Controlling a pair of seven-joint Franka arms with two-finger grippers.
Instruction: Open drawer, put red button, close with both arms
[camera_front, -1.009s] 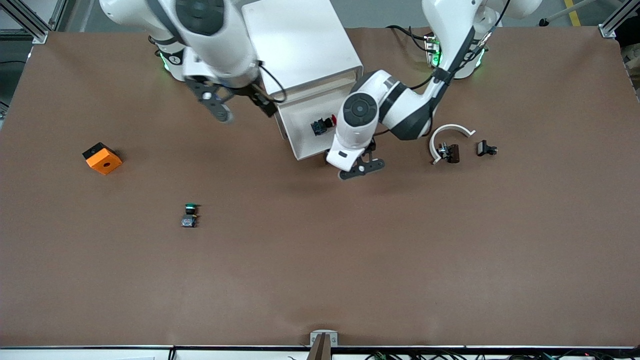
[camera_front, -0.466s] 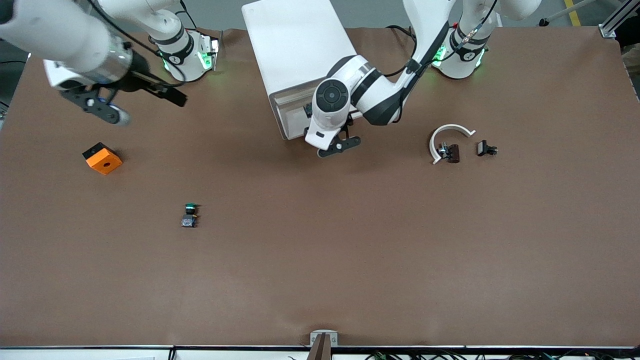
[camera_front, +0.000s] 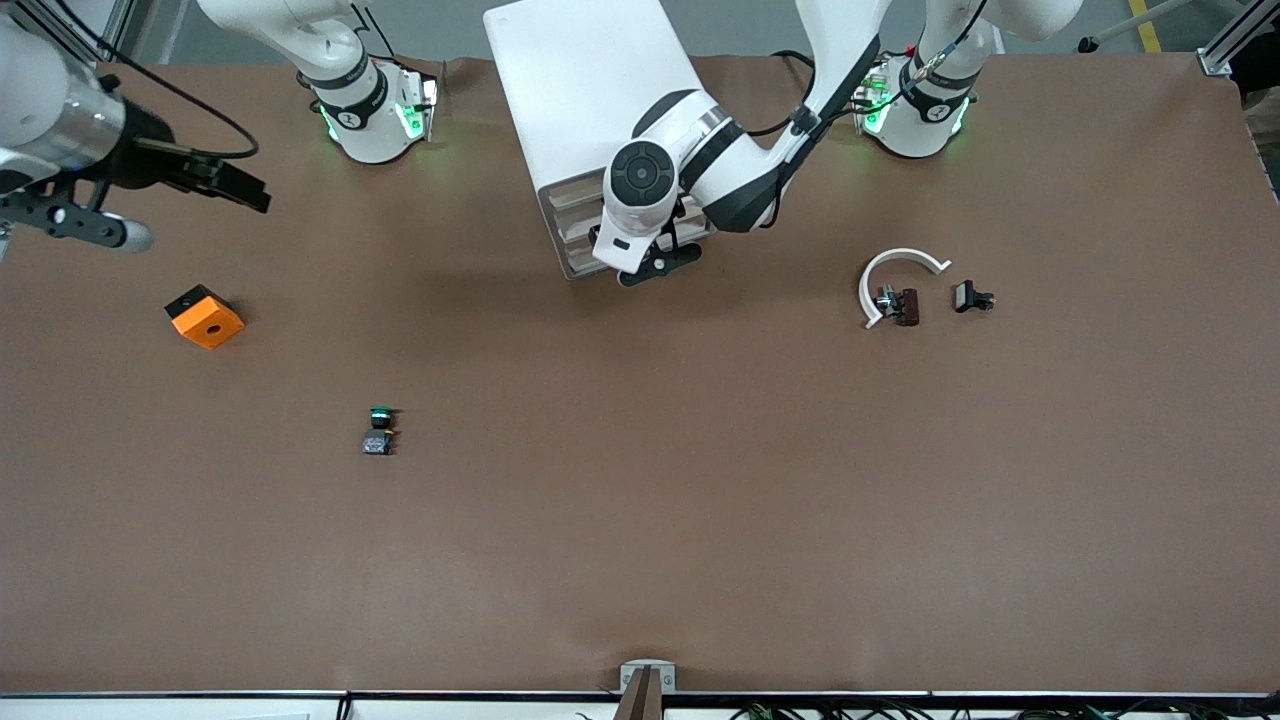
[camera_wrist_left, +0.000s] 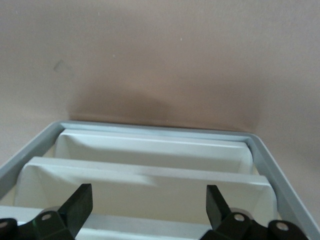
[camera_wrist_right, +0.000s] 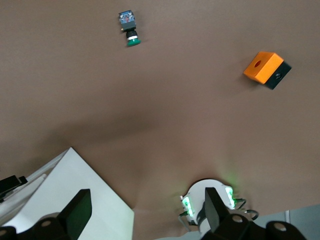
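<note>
The white cabinet (camera_front: 590, 100) stands between the arm bases. Its uppermost drawer (camera_front: 566, 194) sits pushed in, level with the three lower fronts. The red button is hidden. My left gripper (camera_front: 650, 264) is open and empty, right in front of the beige drawer fronts (camera_wrist_left: 145, 175); its fingers (camera_wrist_left: 80, 205) stand wide apart in the left wrist view (camera_wrist_left: 148, 207). My right gripper (camera_front: 90, 225) is open and empty, up in the air over the right arm's end of the table, and shows in the right wrist view (camera_wrist_right: 146, 212).
The green-capped twin button (camera_front: 379, 430) lies on the brown table, also in the right wrist view (camera_wrist_right: 131, 30). An orange box (camera_front: 205, 316) lies near the right arm's end. A white arc (camera_front: 895, 272) and small black parts (camera_front: 972, 297) lie toward the left arm's end.
The drawer, pulled out with the red button in it a second ago, is now pushed in. My left gripper followed it to the cabinet. My right arm swung away toward its table end.
</note>
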